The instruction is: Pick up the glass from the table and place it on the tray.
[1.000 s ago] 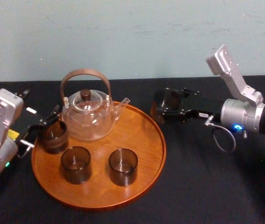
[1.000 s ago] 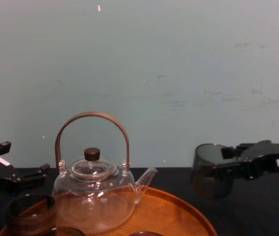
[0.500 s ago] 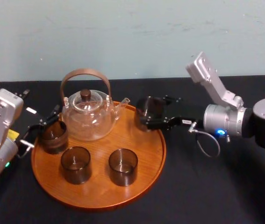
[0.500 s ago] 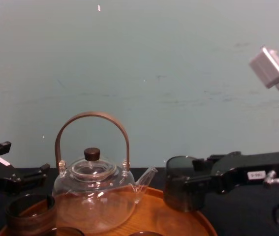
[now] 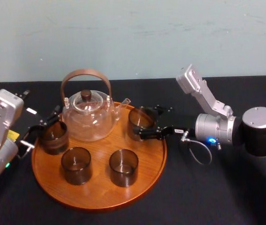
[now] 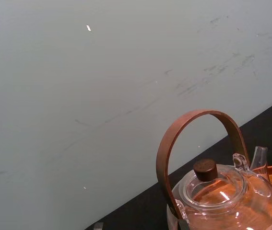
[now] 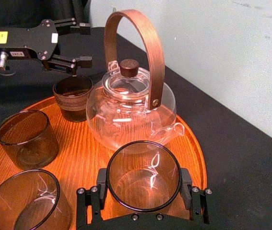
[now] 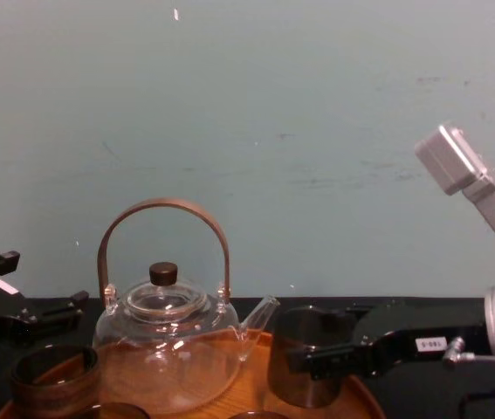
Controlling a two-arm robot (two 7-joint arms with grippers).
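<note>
Right tool (image 7: 144, 189) grips the smoky glass (image 5: 140, 123) over the tray (image 5: 100, 190).

Your right arm reaches in from the right side, its silver wrist held low and roughly level, with a grey link angled up and back behind it. Your right pincer (image 5: 143, 123) points toward your left, jaws clamped on opposite sides of the glass (image 7: 143, 189), which stands upright between them. Your left arm sits at the left edge, and your left pincer (image 5: 41, 129) points rightward with its fingers spread apart.
</note>
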